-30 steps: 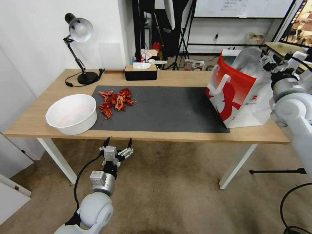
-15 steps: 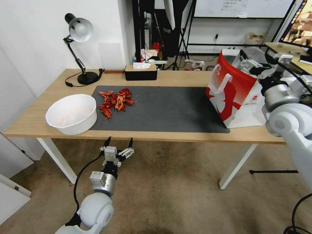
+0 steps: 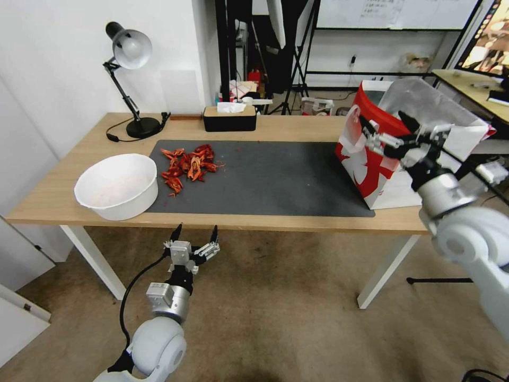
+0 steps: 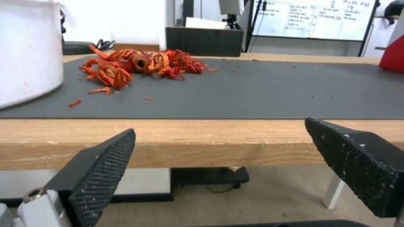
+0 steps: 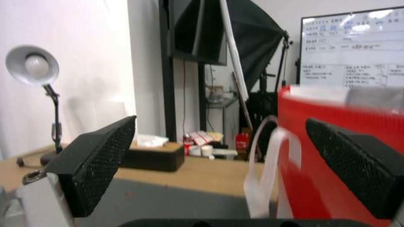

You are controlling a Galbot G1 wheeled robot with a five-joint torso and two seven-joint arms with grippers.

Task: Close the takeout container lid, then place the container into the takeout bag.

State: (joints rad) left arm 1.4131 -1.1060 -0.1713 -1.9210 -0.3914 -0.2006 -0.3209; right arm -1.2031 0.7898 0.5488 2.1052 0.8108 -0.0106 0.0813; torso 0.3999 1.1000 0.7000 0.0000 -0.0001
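We see the large red-and-white paper takeout bag (image 3: pixel 382 159) with silver foil lining standing at the right end of the wooden bench (image 3: pixel 63 185), on the corner of the dark grey mat (image 3: pixel 275 180). Our right hand (image 3: pixel 389 124) hovers empty in front of its red face at the frame's right, fingers spread wide. Our left hand (image 3: pixel 194 230) hangs spread below the bench's front edge, lower centre-left. A white bowl (image 3: pixel 116 185) and red crayfish shells (image 3: pixel 188 162) lie at left.
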